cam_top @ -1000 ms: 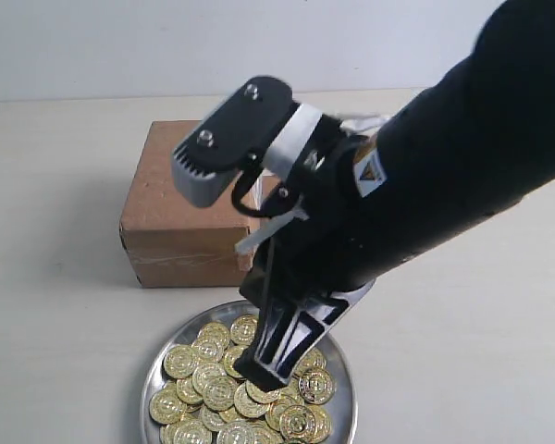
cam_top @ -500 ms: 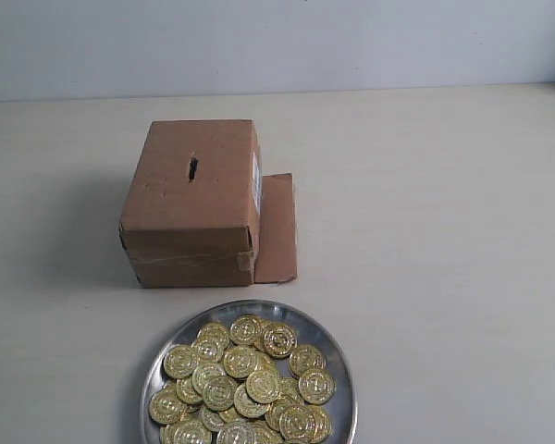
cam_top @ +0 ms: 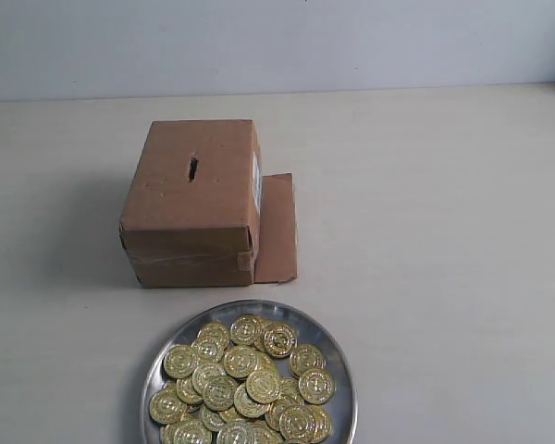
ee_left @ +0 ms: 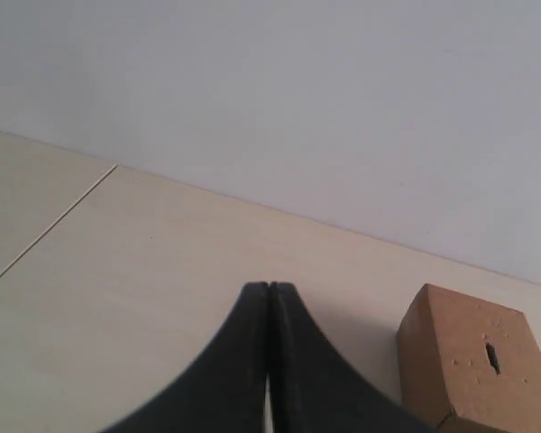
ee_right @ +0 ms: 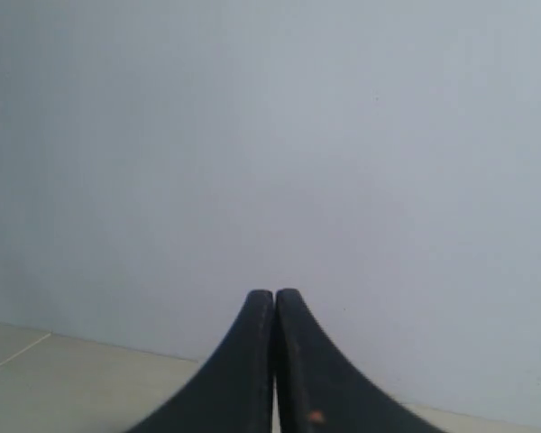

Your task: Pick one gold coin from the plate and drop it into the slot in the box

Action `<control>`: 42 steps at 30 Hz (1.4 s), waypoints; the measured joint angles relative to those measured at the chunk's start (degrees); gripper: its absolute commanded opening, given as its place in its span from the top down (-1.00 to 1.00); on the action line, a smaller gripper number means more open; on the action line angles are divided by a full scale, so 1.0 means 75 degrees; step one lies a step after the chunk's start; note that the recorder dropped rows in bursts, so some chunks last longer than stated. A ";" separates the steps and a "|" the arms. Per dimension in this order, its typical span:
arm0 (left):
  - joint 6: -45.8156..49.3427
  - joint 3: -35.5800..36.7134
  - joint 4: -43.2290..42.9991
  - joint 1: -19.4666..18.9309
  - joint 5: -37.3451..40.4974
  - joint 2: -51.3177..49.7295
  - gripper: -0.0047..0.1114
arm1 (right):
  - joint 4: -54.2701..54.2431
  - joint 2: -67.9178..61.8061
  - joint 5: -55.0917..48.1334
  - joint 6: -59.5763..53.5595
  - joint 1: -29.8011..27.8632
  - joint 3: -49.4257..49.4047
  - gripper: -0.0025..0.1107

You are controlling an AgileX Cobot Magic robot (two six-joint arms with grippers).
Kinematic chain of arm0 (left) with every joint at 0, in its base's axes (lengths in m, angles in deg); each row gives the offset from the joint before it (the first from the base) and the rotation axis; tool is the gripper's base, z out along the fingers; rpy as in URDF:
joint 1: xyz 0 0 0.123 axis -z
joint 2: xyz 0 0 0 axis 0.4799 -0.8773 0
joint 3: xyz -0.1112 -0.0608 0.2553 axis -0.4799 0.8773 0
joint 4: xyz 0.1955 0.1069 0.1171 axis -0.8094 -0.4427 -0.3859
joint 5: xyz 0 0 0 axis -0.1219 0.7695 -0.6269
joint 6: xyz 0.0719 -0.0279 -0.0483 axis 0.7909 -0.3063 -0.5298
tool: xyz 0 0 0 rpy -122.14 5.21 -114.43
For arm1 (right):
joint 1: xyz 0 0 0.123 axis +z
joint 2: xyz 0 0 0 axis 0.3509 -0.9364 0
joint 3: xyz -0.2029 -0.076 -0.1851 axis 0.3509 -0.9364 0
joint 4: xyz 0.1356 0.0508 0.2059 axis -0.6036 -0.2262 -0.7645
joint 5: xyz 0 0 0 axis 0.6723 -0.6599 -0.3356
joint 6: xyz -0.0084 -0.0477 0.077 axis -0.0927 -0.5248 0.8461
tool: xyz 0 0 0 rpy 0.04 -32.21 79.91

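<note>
The silver plate [cam_top: 340, 370] lies at the front of the table, heaped with several gold coins [cam_top: 240, 381]. Behind it stands the brown cardboard box [cam_top: 192, 203] with its dark slot [cam_top: 193, 168] in the top face and a loose flap [cam_top: 277, 228] lying at its right side. Neither arm shows in the exterior view. In the left wrist view my left gripper [ee_left: 269, 287] is shut with nothing in it, and the box [ee_left: 473, 356] with its slot [ee_left: 491, 356] sits off to one side of it. My right gripper [ee_right: 274, 293] is shut and empty, facing the pale wall.
The light table top [cam_top: 444, 231] spreads wide around the box and plate. A pale wall [cam_top: 277, 42] closes off the back. A seam line [ee_left: 50, 230] crosses the table in the left wrist view.
One second ago a black arm filled the exterior view above the plate and box; it has left that view. The coins, plate and box stand as before.
</note>
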 measured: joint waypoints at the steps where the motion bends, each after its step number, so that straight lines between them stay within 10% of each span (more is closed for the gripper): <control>1: 0.0000 0.0000 0.0000 0.0000 0.0070 0.0000 0.92 | 0.0000 0.0105 0.0003 0.0000 0.0000 0.0000 0.96; 15: 0.0000 0.0047 0.0376 0.0000 -0.0013 0.0000 0.92 | 0.0015 0.0741 0.0375 0.0000 0.0000 -0.0310 0.96; 26: 0.0000 0.2438 0.1342 0.0000 -0.5454 -0.0203 0.92 | 0.1860 0.0726 0.3602 0.0000 0.0000 -0.2054 0.96; 42: 0.0000 0.4998 0.1184 -0.0080 -0.7185 0.0712 0.92 | 0.2778 0.0759 0.4447 0.0000 0.0000 -0.4392 0.96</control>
